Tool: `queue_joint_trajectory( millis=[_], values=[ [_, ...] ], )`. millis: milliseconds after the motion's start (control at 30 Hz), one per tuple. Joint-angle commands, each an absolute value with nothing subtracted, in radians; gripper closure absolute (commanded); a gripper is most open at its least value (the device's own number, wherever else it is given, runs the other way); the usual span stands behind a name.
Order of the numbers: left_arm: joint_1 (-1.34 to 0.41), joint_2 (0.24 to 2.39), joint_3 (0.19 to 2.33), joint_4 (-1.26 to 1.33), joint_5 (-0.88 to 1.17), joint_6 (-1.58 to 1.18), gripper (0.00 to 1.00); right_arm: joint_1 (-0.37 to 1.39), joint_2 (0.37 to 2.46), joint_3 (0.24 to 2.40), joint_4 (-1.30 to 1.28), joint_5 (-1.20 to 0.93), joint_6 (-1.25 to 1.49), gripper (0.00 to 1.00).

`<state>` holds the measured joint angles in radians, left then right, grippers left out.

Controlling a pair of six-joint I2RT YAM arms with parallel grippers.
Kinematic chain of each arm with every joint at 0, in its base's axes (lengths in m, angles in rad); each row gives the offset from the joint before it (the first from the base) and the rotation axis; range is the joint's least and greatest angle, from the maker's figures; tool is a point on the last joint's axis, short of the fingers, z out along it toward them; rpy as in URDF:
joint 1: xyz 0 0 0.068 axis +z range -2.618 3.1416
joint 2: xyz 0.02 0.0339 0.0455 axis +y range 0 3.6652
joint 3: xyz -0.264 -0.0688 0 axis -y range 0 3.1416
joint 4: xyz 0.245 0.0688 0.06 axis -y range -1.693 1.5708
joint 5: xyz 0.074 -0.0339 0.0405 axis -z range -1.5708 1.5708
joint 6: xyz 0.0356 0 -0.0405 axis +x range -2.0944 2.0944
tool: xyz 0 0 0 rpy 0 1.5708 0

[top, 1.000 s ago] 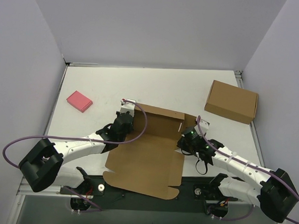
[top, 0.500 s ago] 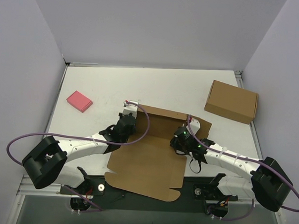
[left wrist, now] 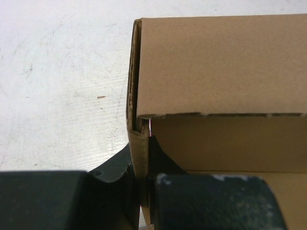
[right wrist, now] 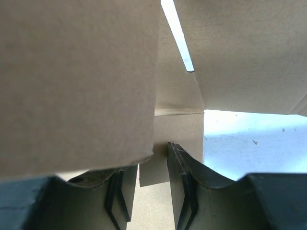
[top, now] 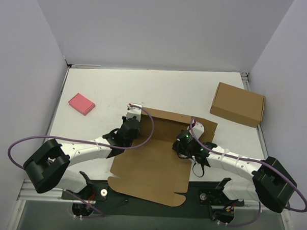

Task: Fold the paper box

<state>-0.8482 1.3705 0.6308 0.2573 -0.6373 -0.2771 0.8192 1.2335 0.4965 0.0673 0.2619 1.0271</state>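
Note:
The paper box (top: 154,163) lies half formed at the near middle of the table, its back wall raised and its lid panel flat toward the arms. My left gripper (top: 132,120) is shut on the box's left side wall (left wrist: 138,158), one finger on each face. My right gripper (top: 183,142) is inside the box at its right end. Its jaws stand apart, with a cardboard flap (right wrist: 76,81) above the left finger and a small tab (right wrist: 156,170) between them. The box's back wall shows at the upper right of the left wrist view (left wrist: 220,67).
A second brown cardboard box (top: 238,104), fully formed, sits at the back right. A small pink flat block (top: 81,104) lies at the left. Grey walls enclose the table on three sides.
My right gripper has moved left and into the box's right end. My left gripper has shifted slightly right, still holding the left wall.

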Motion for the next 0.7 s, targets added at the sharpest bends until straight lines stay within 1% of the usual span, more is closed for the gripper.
queue_joint_trajectory(
  millis=[0, 33, 133, 167, 200, 267, 433, 533, 567, 667],
  values=[
    [-0.861, 1.364, 0.66, 0.292, -0.624, -0.282, 1.0, 0.847, 1.223, 0.514, 0.005, 0.285, 1.04, 0.64],
    [-0.856, 1.364, 0.66, 0.285, -0.624, -0.281, 1.0, 0.851, 1.207, 0.532, -0.059, 0.294, 1.032, 0.63],
    [-0.827, 1.355, 0.66, 0.268, -0.626, -0.262, 1.0, 0.874, 1.119, 0.607, -0.161, 0.328, 0.97, 0.51],
    [-0.819, 1.351, 0.66, 0.264, -0.623, -0.256, 1.0, 0.879, 1.073, 0.63, -0.191, 0.334, 0.95, 0.45],
    [-0.812, 1.342, 0.66, 0.261, -0.62, -0.243, 1.0, 0.882, 1.054, 0.678, -0.242, 0.336, 0.904, 0.43],
    [-0.789, 1.333, 0.658, 0.255, -0.609, -0.233, 1.0, 0.882, 0.996, 0.725, -0.284, 0.322, 0.849, 0.39],
    [-0.741, 1.292, 0.627, 0.267, -0.569, -0.233, 1.0, 0.841, 0.899, 0.871, -0.412, 0.299, 0.744, 0.34],
    [-0.732, 1.27, 0.608, 0.282, -0.554, -0.233, 1.0, 0.636, 0.864, 0.884, -0.428, 0.18, 0.714, 0.34],
    [-0.727, 1.266, 0.603, 0.285, -0.546, -0.233, 1.0, 0.533, 0.858, 0.879, -0.429, 0.146, 0.701, 0.35],
    [-0.724, 1.258, 0.595, 0.298, -0.535, -0.233, 1.0, 0.389, 0.865, 0.861, -0.411, 0.1, 0.645, 0.35]
  ],
)
